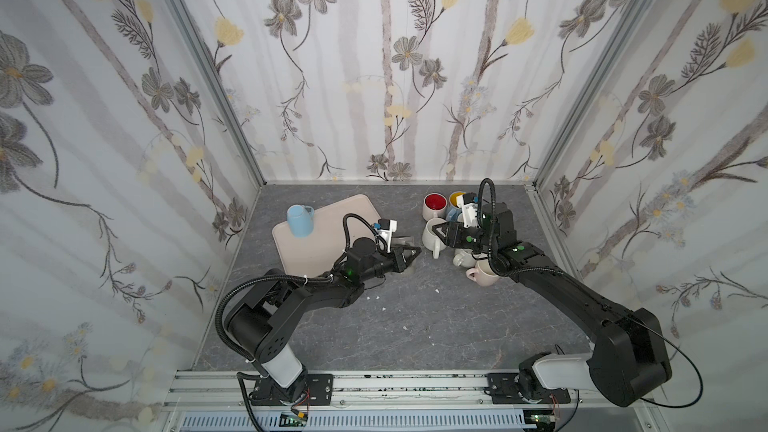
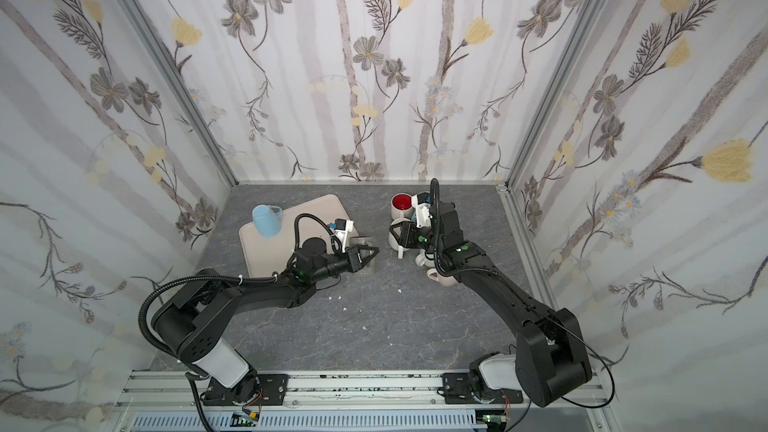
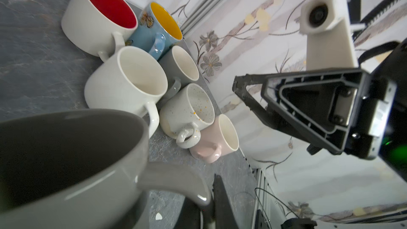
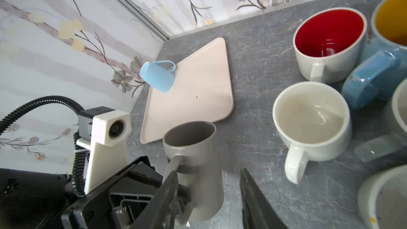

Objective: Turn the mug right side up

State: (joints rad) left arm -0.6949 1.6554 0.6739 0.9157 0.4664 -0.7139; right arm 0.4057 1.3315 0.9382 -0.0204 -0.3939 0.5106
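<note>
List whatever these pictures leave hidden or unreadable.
- Left gripper hold on the grey mug handle: right wrist view, behind a finger of the right gripper.
- Yellow-lined mug: top view, mostly behind the right wrist camera.
- White specks on the table: top views, too small to identify.

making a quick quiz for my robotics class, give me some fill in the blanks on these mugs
The left hand pinches the grey mug by its ____.
The light blue cup stands ____ on the tray.
The butterfly mug is ____ inside.
Missing words: handle; upside down; yellow.
</note>
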